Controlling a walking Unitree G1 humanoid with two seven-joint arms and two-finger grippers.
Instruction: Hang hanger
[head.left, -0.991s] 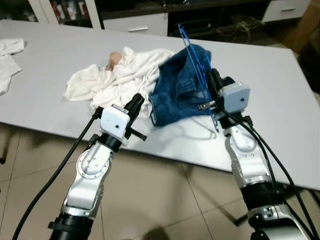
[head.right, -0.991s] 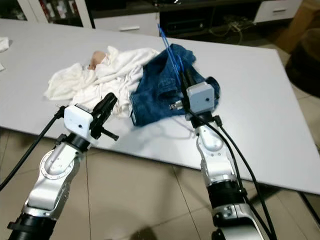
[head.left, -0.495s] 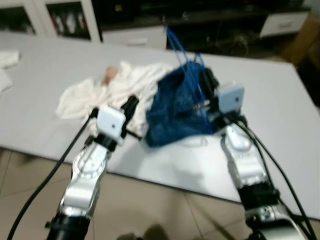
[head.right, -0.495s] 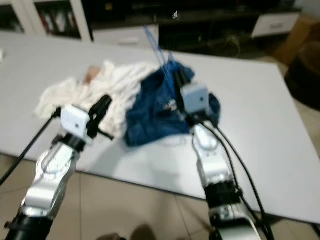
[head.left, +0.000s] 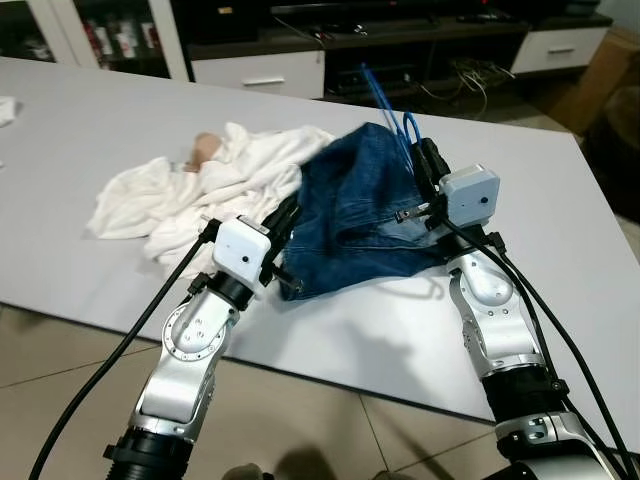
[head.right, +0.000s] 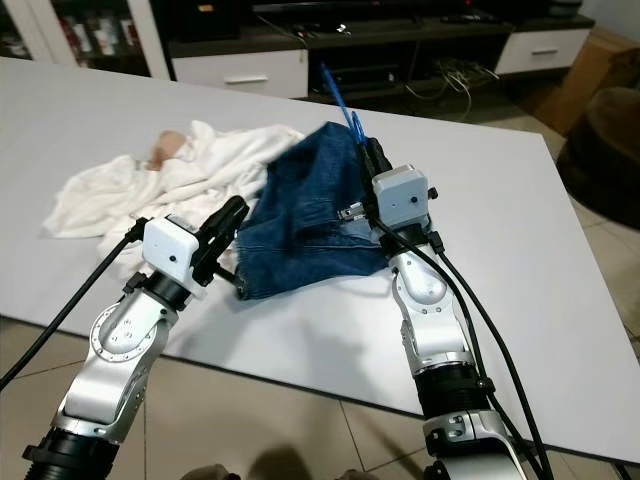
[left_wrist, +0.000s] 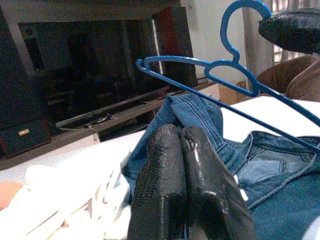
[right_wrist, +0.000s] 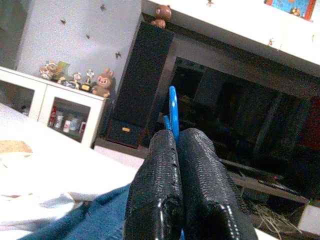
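Right gripper (head.left: 425, 172) is pinched shut on the blue hanger (left_wrist: 215, 75), fingers clamped on its wire frame; the right wrist view shows the blue wire (right_wrist: 173, 112) squeezed between the two black pads. The hanger stands up off the table (head.left: 590, 260), tilted toward the far side, over the jeans (head.left: 355, 215) at table centre. Can't tell whether the denim is threaded on the hanger or just bunched against it

Left gripper (head.left: 283, 222) sits at the near-left edge of the jeans, fingers (left_wrist: 175, 185) pressed together with nothing visible between them. White laundry pile (head.left: 200, 190) lies just left of the jeans, touching them

No rail or hook visible here, so my read is the step in hand is getting the jeans onto the hanger

To do it well:
- keep the right pinch tight, thin wire will rotate in the pads if the grip loosens
- get the jeans on first, then lift straight up and check whether the jeans come along; if they only snag, use the left gripper to work the denim onto the hanger
- keep the hook end pointing up and away from the right arm's cables (head.left: 540, 320), they run close
- don't drag sideways, that pulls the white pile along
- carry the hanger high and clear of the far table edge when turning away
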